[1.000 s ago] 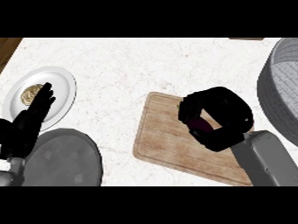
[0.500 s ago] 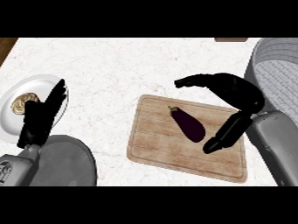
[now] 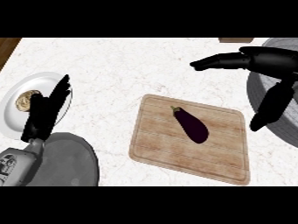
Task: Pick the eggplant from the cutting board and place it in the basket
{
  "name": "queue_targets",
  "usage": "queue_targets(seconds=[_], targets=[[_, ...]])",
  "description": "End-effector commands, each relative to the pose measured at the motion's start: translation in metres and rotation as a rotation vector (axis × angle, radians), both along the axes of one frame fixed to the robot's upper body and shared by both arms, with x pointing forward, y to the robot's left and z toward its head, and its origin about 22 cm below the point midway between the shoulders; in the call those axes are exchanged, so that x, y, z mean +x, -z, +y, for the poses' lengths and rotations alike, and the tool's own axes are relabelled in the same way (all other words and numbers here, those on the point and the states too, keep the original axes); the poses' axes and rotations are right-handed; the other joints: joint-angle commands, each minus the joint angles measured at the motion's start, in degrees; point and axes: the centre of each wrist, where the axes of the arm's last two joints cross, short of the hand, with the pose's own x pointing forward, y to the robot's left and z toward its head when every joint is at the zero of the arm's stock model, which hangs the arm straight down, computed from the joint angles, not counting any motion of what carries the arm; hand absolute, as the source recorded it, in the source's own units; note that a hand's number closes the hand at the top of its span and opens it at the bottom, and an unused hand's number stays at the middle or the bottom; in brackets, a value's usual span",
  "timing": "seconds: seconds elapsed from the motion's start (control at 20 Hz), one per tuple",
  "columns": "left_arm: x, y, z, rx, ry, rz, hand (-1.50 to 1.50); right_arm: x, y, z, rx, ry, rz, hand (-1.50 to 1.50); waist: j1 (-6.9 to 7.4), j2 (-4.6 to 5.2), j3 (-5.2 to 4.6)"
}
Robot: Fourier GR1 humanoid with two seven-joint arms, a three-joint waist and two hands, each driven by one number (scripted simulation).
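Note:
A dark purple eggplant (image 3: 191, 124) lies slantwise on the wooden cutting board (image 3: 170, 155), stem toward the far left. My right hand (image 3: 275, 61) hovers open to the right of the board, over the near rim of the grey basket (image 3: 292, 129). Its fingers point left and its thumb hangs down, and it holds nothing. The eggplant is clear of that hand. My left hand (image 3: 46, 111) stands open at the left with straight fingers, overlapping the white plate.
A white plate (image 3: 9, 109) with a small tan food item (image 3: 26, 100) sits at the left. A grey round object (image 3: 71, 162) lies at the lower left. A brown item (image 3: 232, 40) shows at the far edge. The counter ends at the upper left.
My right hand, curled over the eggplant a second ago, has opened and drawn away to the right above the basket's rim. The eggplant stays on the board. My left hand has risen.

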Motion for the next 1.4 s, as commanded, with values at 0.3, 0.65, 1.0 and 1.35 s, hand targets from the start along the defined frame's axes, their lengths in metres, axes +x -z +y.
queue_targets(seconds=[0.3, 0.65, 1.0, 1.35], targets=[[0.0, 0.013, -0.016, 0.006, 0.009, 0.01, 0.0, 0.018, -0.015, -0.015, -0.19, -0.179, 0.117, -1.5, 0.32, 0.1, 0.03], [0.009, 0.016, 0.003, 0.003, -0.023, 0.02, 0.0, 0.03, 0.009, -0.011, -0.124, -0.143, 0.096, -1.5, -0.67, -0.15, -0.01], [0.012, 0.01, 0.003, 0.004, 0.001, 0.012, 0.0, 0.044, 0.053, -0.012, -0.118, -0.075, 0.06, -1.5, -0.67, -0.17, 0.0], [0.006, 0.006, 0.002, 0.014, -0.018, -0.002, 0.0, 0.045, 0.085, 0.009, -0.155, -0.095, 0.085, -1.5, -0.48, -0.33, 0.0]])
